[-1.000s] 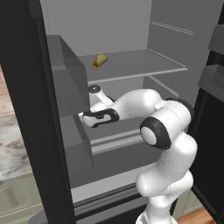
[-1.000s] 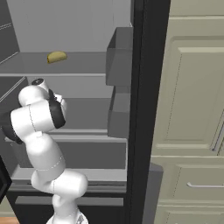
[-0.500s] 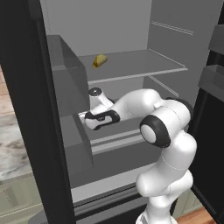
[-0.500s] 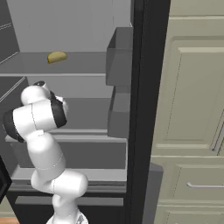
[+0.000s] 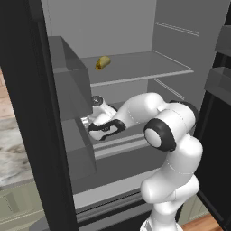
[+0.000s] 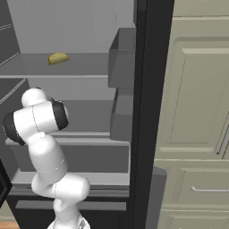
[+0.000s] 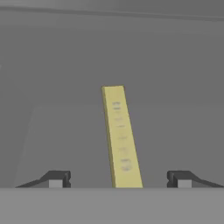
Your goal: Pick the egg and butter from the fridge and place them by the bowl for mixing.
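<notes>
The butter, a thin pale-yellow stick, lies on a grey surface inside the fridge. It runs lengthwise between my fingertips. My gripper is open, one tip on each side of the stick with clear gaps. In the left base view the hand reaches in behind the left door bin, which hides the fingers. The egg and the bowl are out of view.
A yellow-green folded food item lies on the upper shelf. Door bins jut out beside my arm. Cream cabinet doors stand right of the fridge, and a marble counter lies to its left.
The hand has eased a little lower and slightly to the right in the left base view. Nothing else has moved.
</notes>
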### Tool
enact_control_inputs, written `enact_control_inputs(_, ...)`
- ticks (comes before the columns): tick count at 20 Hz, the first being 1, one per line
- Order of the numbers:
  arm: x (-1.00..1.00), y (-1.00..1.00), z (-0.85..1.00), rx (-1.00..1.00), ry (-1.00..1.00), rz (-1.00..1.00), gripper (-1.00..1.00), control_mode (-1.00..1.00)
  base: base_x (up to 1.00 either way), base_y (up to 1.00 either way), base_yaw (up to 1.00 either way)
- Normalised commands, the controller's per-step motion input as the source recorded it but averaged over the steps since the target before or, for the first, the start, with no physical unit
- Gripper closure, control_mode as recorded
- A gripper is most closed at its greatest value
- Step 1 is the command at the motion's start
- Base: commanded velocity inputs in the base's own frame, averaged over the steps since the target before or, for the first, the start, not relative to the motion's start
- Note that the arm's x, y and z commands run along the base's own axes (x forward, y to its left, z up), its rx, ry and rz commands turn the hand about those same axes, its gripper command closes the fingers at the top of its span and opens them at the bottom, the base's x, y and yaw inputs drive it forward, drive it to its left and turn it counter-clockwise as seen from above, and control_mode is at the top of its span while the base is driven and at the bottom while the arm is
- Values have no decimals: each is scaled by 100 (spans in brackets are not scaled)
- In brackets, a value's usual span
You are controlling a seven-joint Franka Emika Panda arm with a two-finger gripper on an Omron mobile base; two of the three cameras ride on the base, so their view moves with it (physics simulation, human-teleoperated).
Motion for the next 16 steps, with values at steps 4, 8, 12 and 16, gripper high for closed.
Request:
enact_control_inputs(4, -29, 1, -78, 0, -19, 0, -100, -100, 0, 0, 0)
enact_control_inputs(8, -38, -13, -76, 8, -20, 0, -100, -100, 0, 0, 0)
enact_control_inputs(12, -9, -19, -23, 8, -5, 0, -100, -100, 0, 0, 0)
enact_control_inputs(16, 0, -4, 0, 3, 0, 0, -100, -100, 0, 0, 0)
